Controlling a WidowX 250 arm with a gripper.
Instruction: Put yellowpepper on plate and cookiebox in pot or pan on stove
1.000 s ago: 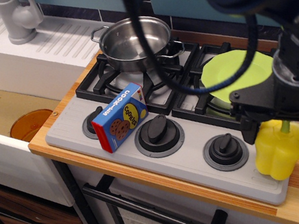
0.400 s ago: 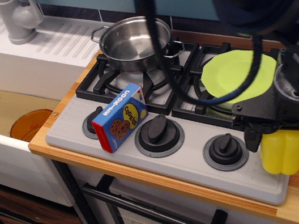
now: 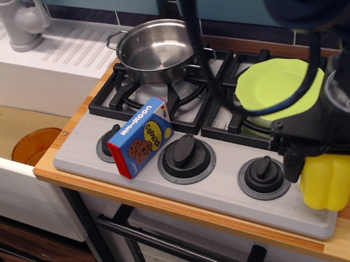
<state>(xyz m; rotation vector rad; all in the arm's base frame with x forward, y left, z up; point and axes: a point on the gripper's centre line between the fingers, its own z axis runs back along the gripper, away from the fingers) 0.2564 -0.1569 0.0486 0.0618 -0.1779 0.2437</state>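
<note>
The yellowpepper (image 3: pixel 324 188) stands at the front right corner of the stove (image 3: pixel 222 189). My gripper (image 3: pixel 333 170) is down over it, with a black finger against each side, and the stem is hidden under the gripper body. The lime-green plate (image 3: pixel 275 86) lies on the right burner grate, just behind the gripper. The cookiebox (image 3: pixel 141 136) stands tilted at the stove's front left, near the left knob. The steel pot (image 3: pixel 158 48) sits empty on the back left burner.
Three black knobs run along the stove front, the right one (image 3: pixel 263 177) just left of the pepper. An orange-brown disc (image 3: pixel 35 146) lies in the sink at left. A grey faucet (image 3: pixel 22 22) stands at the back left. Black cables (image 3: pixel 192 40) hang over the pot.
My gripper has come down over the yellowpepper, hiding its stem, and the fingers have closed in on its sides. The cookiebox, pot and plate have not moved.
</note>
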